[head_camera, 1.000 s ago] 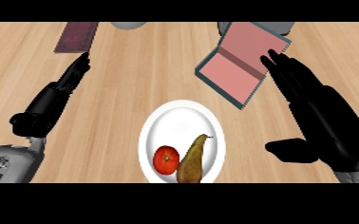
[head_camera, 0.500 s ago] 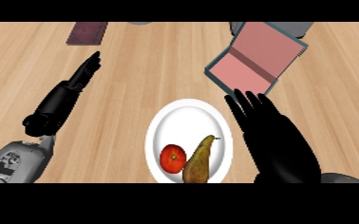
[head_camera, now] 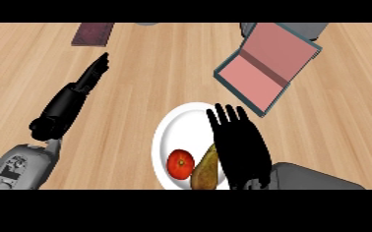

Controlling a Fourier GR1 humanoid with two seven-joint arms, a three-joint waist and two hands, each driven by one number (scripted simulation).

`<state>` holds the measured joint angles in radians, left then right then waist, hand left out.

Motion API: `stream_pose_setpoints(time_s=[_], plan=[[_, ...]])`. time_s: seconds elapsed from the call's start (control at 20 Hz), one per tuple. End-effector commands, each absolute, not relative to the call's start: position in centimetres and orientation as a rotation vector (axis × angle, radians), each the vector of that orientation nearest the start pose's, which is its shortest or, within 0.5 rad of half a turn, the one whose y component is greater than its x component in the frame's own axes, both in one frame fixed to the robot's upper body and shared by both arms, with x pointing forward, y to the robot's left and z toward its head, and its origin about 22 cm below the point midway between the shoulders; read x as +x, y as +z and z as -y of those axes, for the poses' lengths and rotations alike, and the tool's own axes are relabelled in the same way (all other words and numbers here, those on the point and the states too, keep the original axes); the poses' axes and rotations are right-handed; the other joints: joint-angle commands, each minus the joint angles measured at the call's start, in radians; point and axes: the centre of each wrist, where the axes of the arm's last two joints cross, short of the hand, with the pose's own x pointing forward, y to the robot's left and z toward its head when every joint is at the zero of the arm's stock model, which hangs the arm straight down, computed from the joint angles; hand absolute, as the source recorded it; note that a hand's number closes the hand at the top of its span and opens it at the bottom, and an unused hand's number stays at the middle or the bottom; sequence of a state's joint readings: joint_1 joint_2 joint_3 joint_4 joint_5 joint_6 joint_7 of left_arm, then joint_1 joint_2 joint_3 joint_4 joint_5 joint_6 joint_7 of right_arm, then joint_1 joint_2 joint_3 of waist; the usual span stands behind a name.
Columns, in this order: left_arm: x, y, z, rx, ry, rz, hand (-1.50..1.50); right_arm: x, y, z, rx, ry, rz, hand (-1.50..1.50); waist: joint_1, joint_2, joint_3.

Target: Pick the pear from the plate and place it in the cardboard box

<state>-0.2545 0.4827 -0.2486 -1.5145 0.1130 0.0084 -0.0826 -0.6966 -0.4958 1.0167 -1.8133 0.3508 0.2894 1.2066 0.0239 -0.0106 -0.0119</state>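
Right hand (head_camera: 240, 147) hovers flat, fingers straight, over the round white plate (head_camera: 169, 128), partly covering the brownish-green pear (head_camera: 206, 171) beside a red tomato (head_camera: 180, 162); nothing held.

Matt wood-grain counter (head_camera: 145, 93) (pale), smooth white plate (head_camera: 174, 123).

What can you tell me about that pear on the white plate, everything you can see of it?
The pear is brownish-olive with a smooth, dull skin. It lies on its side on the white plate, in the plate's lower half, running up from the picture's lower edge with its narrower end upward. Its right flank is hidden under the right hand, which is spread open above it with straight fingers; whether the hand touches the pear cannot be told. A red tomato sits close against its left side.
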Motion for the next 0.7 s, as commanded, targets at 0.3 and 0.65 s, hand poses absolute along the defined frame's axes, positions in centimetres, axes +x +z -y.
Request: stream_pose_setpoints(time_s=[0.3,0.65], plan=[[29.1,5.2,-26.5,0.095,-0.538,1.713,0.0,23.6,9.4,0.8,-1.014,1.53,0.666,-1.5,-0.027,0.002,0.003],[28.8,6.5,-27.6,0.11,-0.541,1.729,0.0,24.1,7.5,-2.0,-1.101,1.542,0.618,-1.5,-0.032,-0.01,0.007]])
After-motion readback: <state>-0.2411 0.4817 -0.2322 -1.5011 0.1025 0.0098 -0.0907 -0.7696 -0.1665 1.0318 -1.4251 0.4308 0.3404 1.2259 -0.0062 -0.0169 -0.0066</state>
